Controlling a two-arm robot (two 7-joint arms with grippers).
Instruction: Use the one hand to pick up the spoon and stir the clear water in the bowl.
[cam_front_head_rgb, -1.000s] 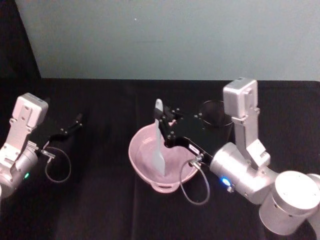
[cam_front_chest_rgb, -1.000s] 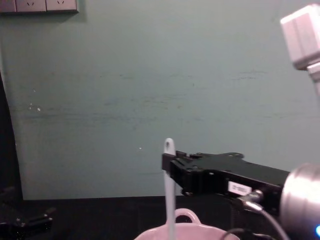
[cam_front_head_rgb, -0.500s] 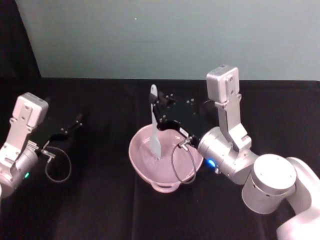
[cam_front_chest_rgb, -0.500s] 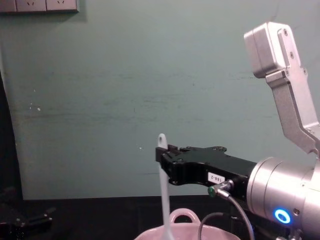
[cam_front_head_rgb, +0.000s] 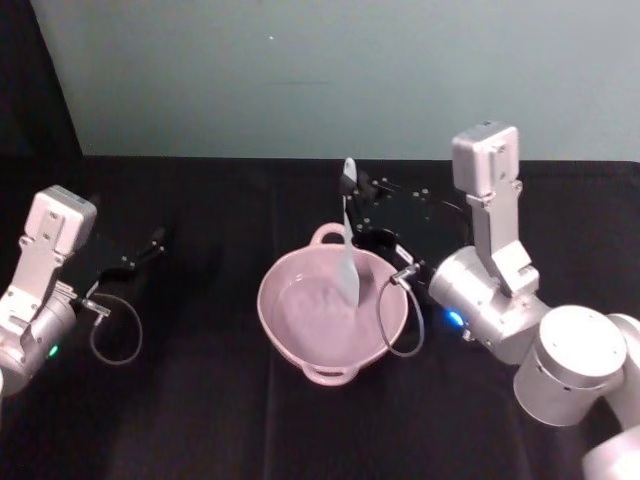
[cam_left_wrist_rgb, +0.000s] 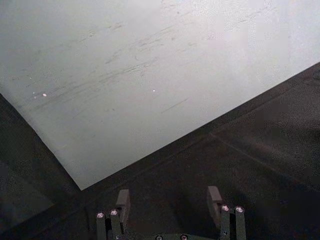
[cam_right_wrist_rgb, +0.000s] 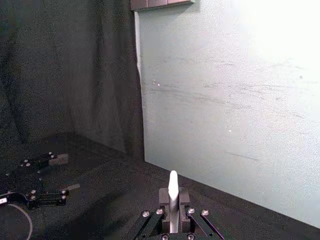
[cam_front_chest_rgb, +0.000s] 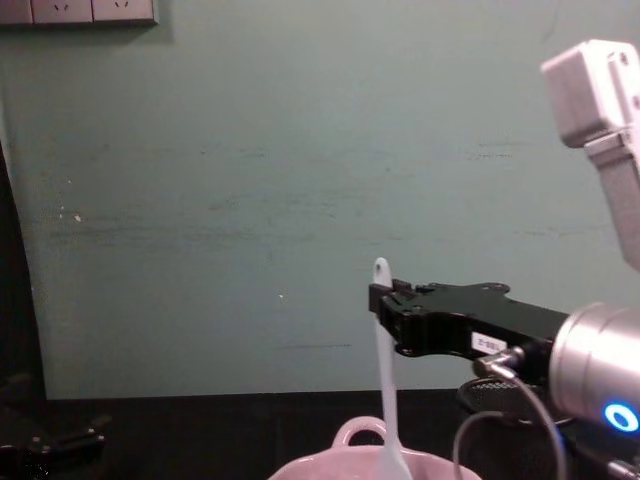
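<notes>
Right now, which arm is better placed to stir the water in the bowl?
The right. The right hand is shut on the spoon, whose blade is inside the bowl. The left hand is open, well away from it.

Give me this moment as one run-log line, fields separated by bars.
right gripper: shut on spoon handle | spoon: upright, blade down in bowl | left gripper: open, parked left

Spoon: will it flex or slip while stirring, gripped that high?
Probably stiff: the spoon hangs straight from the right hand, no visible bend. Likely light: slim, thin, held by one pinch near its top. It may pivot, since the grip sits far above the blade in the bowl. Left hand idles aside.
</notes>
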